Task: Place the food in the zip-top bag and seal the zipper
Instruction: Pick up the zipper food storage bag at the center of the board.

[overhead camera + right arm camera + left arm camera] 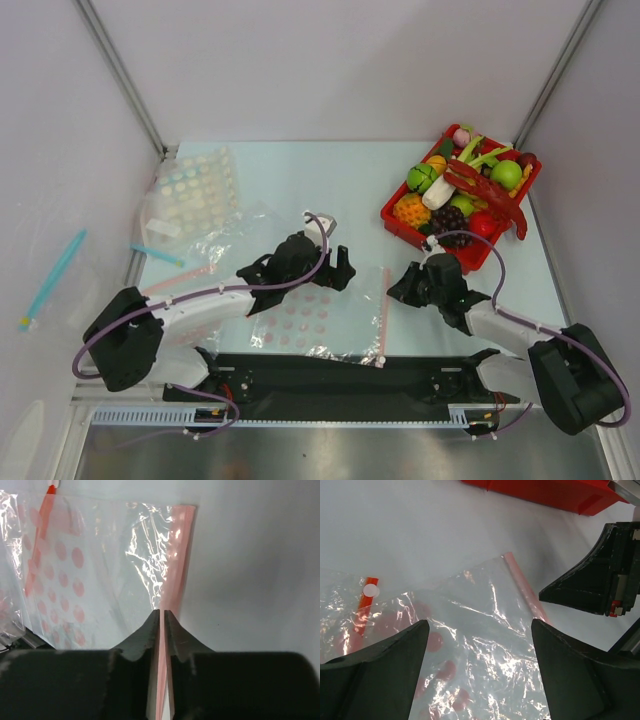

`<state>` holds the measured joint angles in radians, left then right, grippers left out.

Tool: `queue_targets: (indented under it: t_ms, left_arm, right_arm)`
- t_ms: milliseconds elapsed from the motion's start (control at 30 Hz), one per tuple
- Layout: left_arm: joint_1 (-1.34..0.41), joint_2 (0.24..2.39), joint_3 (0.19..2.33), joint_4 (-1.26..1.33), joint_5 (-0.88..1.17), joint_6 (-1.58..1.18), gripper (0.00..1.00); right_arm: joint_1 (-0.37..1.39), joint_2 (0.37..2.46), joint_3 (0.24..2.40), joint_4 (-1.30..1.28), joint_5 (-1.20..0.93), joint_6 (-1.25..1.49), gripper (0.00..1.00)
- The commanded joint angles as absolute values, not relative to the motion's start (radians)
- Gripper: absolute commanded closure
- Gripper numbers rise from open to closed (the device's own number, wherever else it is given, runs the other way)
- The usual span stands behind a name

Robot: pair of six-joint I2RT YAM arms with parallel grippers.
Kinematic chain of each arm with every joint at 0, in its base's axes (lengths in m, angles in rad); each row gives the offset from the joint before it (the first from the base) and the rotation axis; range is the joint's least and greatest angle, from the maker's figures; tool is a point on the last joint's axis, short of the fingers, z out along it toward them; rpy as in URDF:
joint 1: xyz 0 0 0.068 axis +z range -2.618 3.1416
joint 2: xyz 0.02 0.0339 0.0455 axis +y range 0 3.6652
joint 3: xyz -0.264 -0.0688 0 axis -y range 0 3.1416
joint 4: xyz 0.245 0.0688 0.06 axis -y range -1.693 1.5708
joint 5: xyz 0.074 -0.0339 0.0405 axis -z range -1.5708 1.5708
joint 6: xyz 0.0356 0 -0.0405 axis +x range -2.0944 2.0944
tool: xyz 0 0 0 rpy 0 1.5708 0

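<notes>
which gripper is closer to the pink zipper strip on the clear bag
Right. The right gripper is nearly shut at the zipper strip itself. The left gripper is open over the middle of the bag, apart from the strip.

Lab test cell: white walls, aluminium frame posts

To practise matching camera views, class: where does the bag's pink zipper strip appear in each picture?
Top external: zipper strip vertical, lower centre.
Left wrist: zipper strip diagonal, right of centre.
Right wrist: zipper strip centre, at the tips of right pincer.
Shared landmark: right pincer.
</notes>
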<state>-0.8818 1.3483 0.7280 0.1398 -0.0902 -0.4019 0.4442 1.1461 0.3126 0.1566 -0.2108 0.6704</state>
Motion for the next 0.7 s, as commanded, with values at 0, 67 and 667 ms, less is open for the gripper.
queue_targets:
  t_ms: [0,67,667]
  left_arm:
    - [-0.888,1.354,0.732,0.184,-0.029,-0.437,0.12]
    - [-0.896,1.365,0.736,0.189,-0.022,-0.439,0.12]
    - [-0.957,1.577,0.779,0.271,0.116,-0.497,0.23]
  right_arm:
    - [0.449,1.117,0.327,0.198,-0.255,0.669,0.91]
    - [0.449,1.101,0.327,0.205,-0.275,0.664,0.95]
    - [0.468,1.158,0.328,0.186,-0.232,0.666,0.59]
